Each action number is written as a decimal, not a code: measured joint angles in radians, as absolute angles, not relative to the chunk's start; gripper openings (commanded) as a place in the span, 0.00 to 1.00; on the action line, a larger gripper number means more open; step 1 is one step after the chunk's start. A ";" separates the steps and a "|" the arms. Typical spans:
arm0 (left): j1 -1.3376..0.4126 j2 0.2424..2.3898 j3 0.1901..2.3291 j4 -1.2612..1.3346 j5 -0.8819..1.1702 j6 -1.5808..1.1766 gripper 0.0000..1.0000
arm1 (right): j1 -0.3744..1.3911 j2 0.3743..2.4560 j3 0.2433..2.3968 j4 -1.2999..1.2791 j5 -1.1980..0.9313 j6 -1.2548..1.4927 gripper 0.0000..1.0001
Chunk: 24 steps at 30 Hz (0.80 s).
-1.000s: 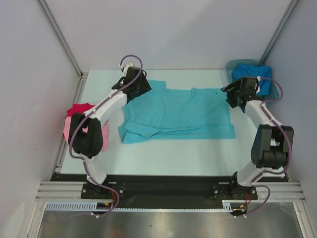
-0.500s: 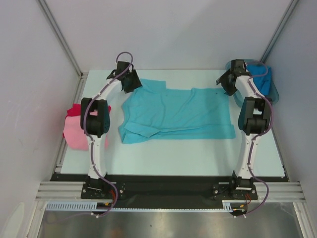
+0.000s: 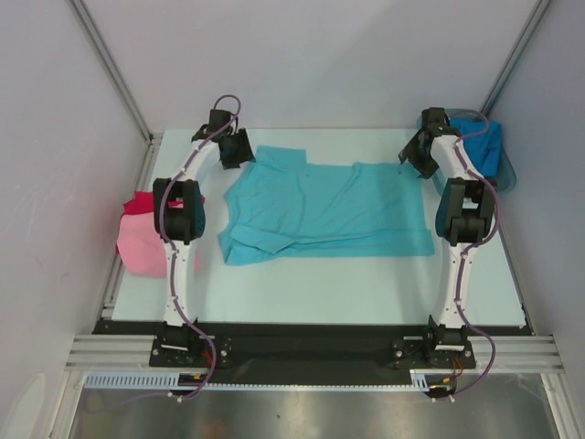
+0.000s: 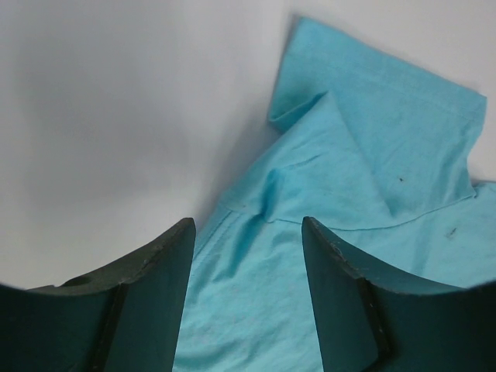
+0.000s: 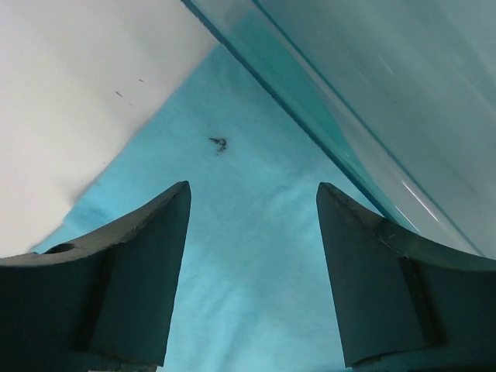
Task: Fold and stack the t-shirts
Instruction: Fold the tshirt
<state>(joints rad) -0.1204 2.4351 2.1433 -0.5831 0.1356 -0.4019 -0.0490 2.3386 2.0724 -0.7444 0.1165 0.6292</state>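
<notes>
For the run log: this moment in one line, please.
left jaws: open, at turquoise t-shirt far-left corner | right jaws: open, at its far-right corner | blue t-shirt: in tub

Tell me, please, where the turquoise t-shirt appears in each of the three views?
Top external: the turquoise t-shirt lies spread in the middle of the table.
Left wrist: the t-shirt fills the right and lower part, a sleeve at upper right.
Right wrist: the t-shirt fills the centre and bottom, beside the tub wall.
Shared landmark: the pale table borders the shirt's edge in every view.
</notes>
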 measured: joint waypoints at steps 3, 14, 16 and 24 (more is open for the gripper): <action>-0.102 2.436 2.143 -0.590 0.146 -0.382 0.62 | -0.037 2.342 2.078 -0.756 0.156 0.601 0.72; -0.088 2.427 2.051 -0.569 0.233 -0.339 0.60 | -0.005 2.370 2.076 -0.777 0.198 0.522 0.73; -0.088 2.422 2.032 -0.553 0.244 -0.339 0.60 | 0.002 2.378 2.076 -0.788 0.215 0.512 0.73; -0.089 2.389 1.962 -0.495 0.268 -0.339 0.59 | 0.018 2.399 2.076 -0.814 0.239 0.487 0.73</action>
<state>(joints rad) -0.0887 2.3890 1.9617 -0.4953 0.2676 -0.3386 0.0181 2.3989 2.0762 -0.8139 0.2394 0.4873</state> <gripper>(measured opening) 0.591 0.731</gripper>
